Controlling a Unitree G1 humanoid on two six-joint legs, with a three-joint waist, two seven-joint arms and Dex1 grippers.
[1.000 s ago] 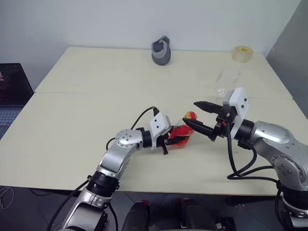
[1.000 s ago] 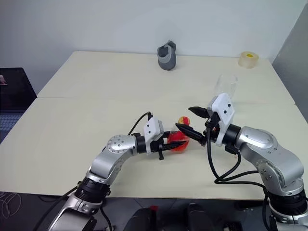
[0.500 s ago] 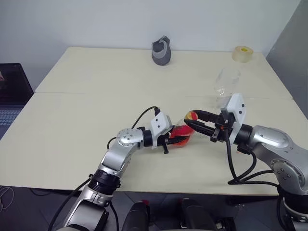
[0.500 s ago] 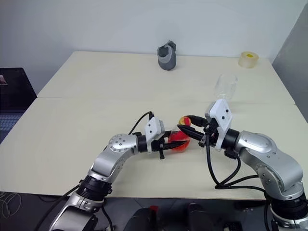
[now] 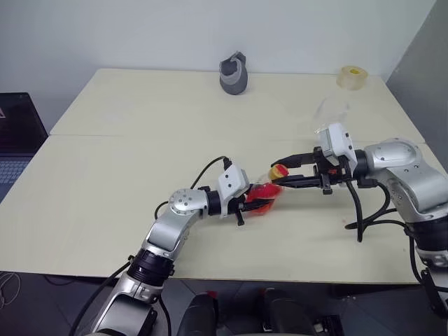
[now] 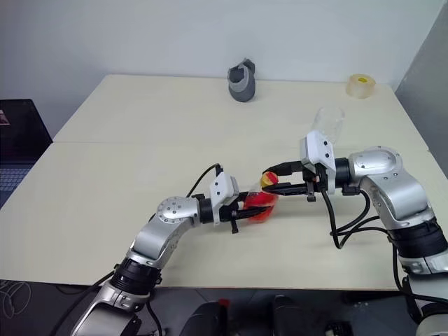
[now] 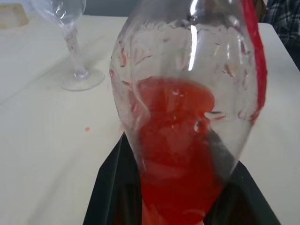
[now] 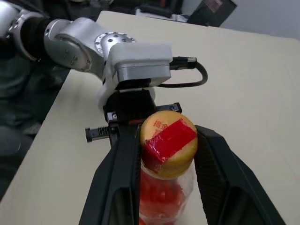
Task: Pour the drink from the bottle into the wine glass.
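Wide pale tabletop (image 5: 126, 168), bearing everything else. Far back, grey holder (image 5: 234, 75) and tape roll (image 5: 352, 77), both well apart from the work. Wine glass (image 5: 329, 119) upright on its foot behind the right arm, bowl empty as far as can be told. Near the middle, bottle (image 5: 264, 192) tilted, its lower body clamped tight in the left pincer (image 5: 246, 203), red drink (image 7: 176, 154) pooled in the low end, upper body clear. Right pincer (image 5: 288, 171) reaching in from the right, fingers (image 8: 117, 178) partly closed either side of the yellow cap (image 8: 168, 143) with its red seal; right wrist view puts them close alongside the cap, firm contact not certain. Cap on, so nothing poured yet; judged step: uncapping. Risks from here: a loose bite on the smooth round cap slipping when twisted; twisting force turning the soft bottle in the left grip instead of freeing the cap; squeezed plastic spurting drink once the seal breaks, given the tilt; right elbow swinging back into the glass just behind and toppling it.
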